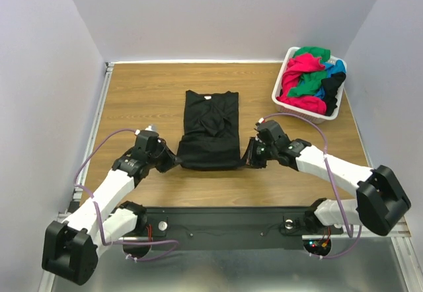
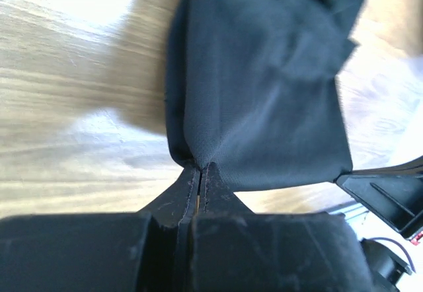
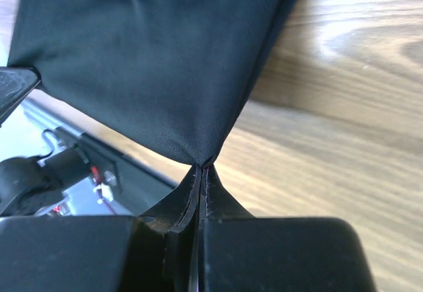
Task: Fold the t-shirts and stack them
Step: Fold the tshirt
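Observation:
A black t-shirt (image 1: 210, 128) with a small white neck label lies on the wooden table, sleeves folded in, neck at the far end. My left gripper (image 1: 176, 160) is shut on its near left corner; in the left wrist view the fabric (image 2: 264, 87) is pinched at the gripper (image 2: 200, 168). My right gripper (image 1: 249, 154) is shut on the near right corner; in the right wrist view the cloth (image 3: 152, 61) rises from the gripper (image 3: 201, 168). The near hem is lifted off the table between the two grippers.
A white slatted basket (image 1: 285, 98) at the far right holds a heap of pink-red (image 1: 299, 67), green (image 1: 309, 82), blue and black shirts. Grey walls enclose the table on three sides. A black rail (image 1: 225, 222) runs along the near edge.

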`<control>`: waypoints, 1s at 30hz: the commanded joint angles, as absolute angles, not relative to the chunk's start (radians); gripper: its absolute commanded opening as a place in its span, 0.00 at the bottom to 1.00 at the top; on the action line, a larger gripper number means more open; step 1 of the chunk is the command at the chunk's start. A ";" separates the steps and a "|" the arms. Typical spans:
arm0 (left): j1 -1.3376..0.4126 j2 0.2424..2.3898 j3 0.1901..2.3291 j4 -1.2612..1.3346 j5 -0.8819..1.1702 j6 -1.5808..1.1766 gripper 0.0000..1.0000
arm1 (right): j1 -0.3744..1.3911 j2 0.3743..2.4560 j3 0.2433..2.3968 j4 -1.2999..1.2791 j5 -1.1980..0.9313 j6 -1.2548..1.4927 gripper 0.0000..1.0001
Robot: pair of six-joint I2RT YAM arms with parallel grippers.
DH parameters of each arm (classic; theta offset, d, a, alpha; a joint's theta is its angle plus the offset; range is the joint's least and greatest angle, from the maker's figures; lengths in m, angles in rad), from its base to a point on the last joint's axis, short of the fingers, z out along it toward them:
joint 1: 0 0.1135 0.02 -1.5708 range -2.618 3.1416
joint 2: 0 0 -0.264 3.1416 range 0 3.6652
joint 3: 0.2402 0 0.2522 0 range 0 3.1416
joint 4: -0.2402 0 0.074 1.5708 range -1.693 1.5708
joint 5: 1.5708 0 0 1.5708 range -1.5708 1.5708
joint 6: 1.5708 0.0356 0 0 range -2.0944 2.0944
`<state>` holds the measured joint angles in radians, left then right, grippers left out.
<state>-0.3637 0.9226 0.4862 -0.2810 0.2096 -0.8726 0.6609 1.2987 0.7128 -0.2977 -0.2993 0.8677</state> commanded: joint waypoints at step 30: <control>-0.239 1.589 1.373 -0.328 0.129 -0.703 0.00 | 0.425 1.669 1.445 -0.469 -0.090 0.629 0.01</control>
